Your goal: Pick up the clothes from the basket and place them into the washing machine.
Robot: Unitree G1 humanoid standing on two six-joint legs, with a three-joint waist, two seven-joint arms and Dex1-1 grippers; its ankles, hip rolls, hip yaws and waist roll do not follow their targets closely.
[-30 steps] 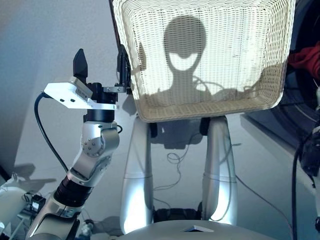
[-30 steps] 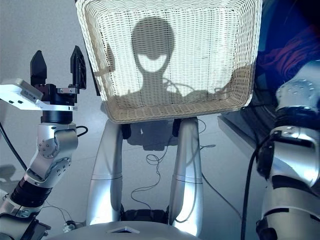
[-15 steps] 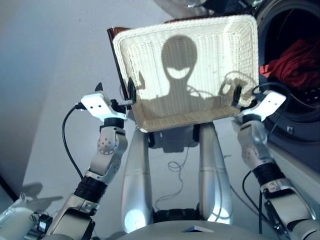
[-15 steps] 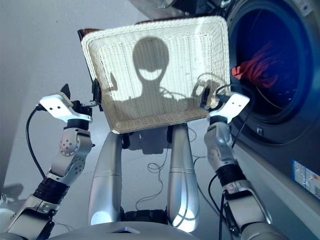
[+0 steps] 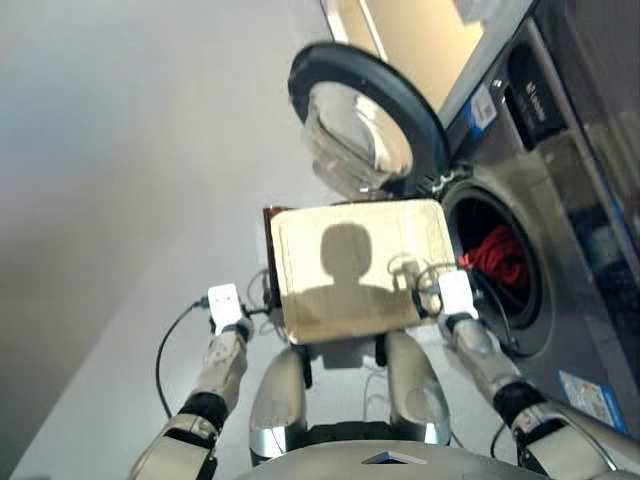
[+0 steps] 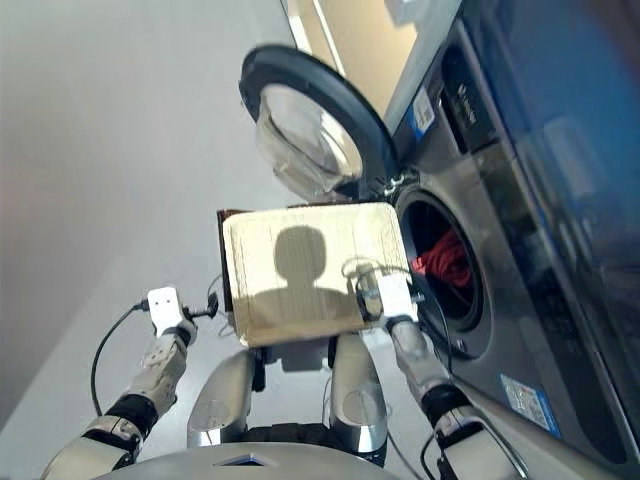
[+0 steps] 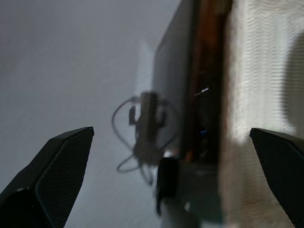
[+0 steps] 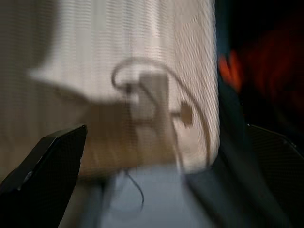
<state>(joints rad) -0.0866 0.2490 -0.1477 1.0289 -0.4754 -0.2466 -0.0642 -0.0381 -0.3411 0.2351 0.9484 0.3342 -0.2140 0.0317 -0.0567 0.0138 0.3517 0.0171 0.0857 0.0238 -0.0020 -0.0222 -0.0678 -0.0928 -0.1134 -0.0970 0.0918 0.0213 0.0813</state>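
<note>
The cream wicker basket (image 5: 350, 270) stands in front of me with only my shadow on its weave; no clothes show in it. My left gripper (image 5: 260, 302) is open just off its left rim, with its black fingers (image 7: 57, 171) wide apart. On the other side my right gripper (image 5: 428, 290) is open by the right rim, only the rim between its fingers (image 8: 47, 171). Right of the basket is the dark grey washing machine (image 5: 545, 215), its round door (image 5: 365, 125) swung open. An orange-red garment (image 5: 495, 258) lies inside the drum.
A dark flat-panelled appliance (image 5: 600, 80) is stacked above the machine. A dark brown edge (image 5: 270, 250) shows under the basket's left side. Loose cables (image 7: 142, 133) hang below it. Grey floor (image 5: 120, 200) spreads to the left.
The head camera has tilted up and back, bringing the machine and its door into view. My right gripper came back from the washing machine at the right to the basket's right rim.
</note>
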